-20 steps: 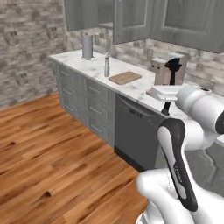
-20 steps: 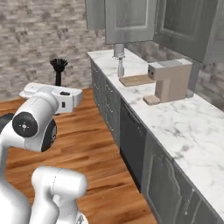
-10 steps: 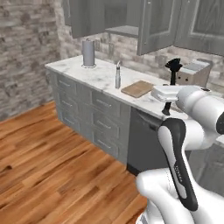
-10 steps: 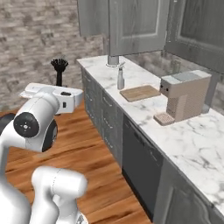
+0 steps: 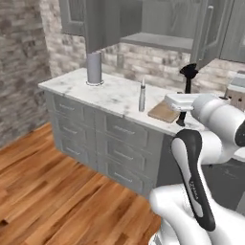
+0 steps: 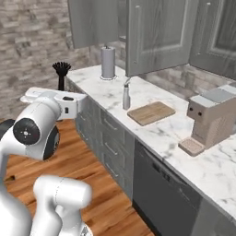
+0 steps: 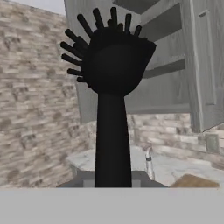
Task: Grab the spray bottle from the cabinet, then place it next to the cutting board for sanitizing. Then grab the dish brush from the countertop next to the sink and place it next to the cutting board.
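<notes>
Counter and cutting board (image 6: 151,112) drew nearer as my base drove; gripper (image 5: 183,115) clenched on the brush (image 7: 111,87), which could clip the bottle (image 6: 126,96).

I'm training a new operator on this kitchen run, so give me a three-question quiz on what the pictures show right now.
1. True or false: the spray bottle stands upright on the countertop, beside the cutting board.
2. What does the gripper hold? A. a cup B. the dish brush C. a sponge
3. Fill in: the door of the cabinet above the bottle stands ____.

Key: 1 true. 2 B, the brush is held upright, head up. 3 open.
</notes>
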Tool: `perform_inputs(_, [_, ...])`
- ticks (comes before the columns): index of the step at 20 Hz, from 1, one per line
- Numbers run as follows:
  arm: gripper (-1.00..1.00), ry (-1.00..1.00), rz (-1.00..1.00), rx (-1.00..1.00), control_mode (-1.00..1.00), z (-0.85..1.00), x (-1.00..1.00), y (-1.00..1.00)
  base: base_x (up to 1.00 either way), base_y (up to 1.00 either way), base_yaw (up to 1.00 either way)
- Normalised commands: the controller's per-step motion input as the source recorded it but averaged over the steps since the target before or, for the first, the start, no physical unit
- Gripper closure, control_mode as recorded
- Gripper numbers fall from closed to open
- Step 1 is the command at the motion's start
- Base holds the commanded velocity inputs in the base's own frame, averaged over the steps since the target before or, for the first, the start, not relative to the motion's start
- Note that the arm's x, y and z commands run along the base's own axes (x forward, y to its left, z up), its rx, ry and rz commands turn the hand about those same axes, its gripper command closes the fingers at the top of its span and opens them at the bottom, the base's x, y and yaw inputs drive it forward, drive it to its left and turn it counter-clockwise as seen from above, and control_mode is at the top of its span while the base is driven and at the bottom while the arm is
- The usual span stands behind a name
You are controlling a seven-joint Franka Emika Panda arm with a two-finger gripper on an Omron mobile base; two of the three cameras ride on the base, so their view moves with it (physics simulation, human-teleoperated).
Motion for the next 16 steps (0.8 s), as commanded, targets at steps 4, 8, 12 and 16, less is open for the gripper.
perform_inputs(4, [1.0, 0.0, 0.0, 0.0, 1.0, 0.0, 0.0, 0.0, 0.91, 0.12, -0.34])
perform_inputs(8, [1.0, 0.0, 0.0, 0.0, 1.0, 0.0, 0.0, 0.0, 0.72, 0.36, -0.37])
perform_inputs(12, [1.0, 0.0, 0.0, 0.0, 1.0, 0.0, 0.0, 0.0, 0.65, 0.36, -0.4])
perform_inputs(16, [1.0, 0.0, 0.0, 0.0, 1.0, 0.0, 0.0, 0.0, 0.52, 0.4, -0.43])
